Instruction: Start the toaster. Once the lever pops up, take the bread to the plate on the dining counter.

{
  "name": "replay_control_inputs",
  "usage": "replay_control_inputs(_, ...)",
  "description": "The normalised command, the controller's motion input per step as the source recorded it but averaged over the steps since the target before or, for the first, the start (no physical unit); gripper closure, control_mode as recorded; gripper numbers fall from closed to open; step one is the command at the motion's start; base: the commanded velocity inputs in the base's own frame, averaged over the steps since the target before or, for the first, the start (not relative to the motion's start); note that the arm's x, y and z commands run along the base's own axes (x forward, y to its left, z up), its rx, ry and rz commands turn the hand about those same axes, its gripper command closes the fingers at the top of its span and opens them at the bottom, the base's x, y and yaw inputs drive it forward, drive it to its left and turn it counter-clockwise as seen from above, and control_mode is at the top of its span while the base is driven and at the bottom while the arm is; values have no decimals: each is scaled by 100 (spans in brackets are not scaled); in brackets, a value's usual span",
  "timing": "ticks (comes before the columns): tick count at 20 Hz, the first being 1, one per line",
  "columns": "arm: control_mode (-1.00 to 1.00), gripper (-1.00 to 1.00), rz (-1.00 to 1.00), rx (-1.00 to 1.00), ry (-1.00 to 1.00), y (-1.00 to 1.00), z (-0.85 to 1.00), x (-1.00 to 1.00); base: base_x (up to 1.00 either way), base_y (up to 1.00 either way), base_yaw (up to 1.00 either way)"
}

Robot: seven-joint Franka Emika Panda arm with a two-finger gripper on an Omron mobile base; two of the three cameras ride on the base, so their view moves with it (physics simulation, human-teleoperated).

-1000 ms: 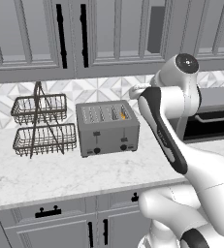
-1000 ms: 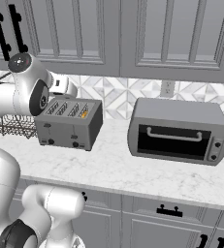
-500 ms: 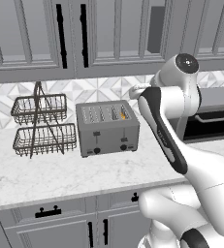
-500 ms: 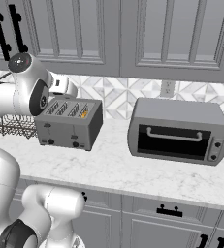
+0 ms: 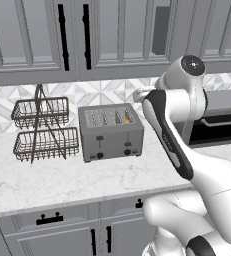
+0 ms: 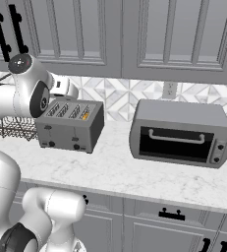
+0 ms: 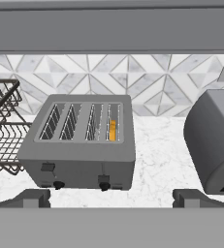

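Risk: my fingers (image 7: 35, 197) spread wide could miss the small lever (image 7: 48, 167) | toaster (image 7: 82, 145) unstarted | bread (image 7: 112, 130) stays cold

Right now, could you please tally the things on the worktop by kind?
Toaster: 1
Bread, in the toaster's slot: 1
Toaster oven: 1
Wire basket rack: 1
Total: 4

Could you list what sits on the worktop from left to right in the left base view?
Wire basket rack → toaster, bread in its rightmost slot → toaster oven, partly behind the arm.
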Motion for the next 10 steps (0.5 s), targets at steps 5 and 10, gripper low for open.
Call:
replay_control_inputs(5,-100,-100,0,0,0,0,0,0,0,0,0)
replay_control_inputs(10,-100,-100,0,0,0,0,0,0,0,0,0)
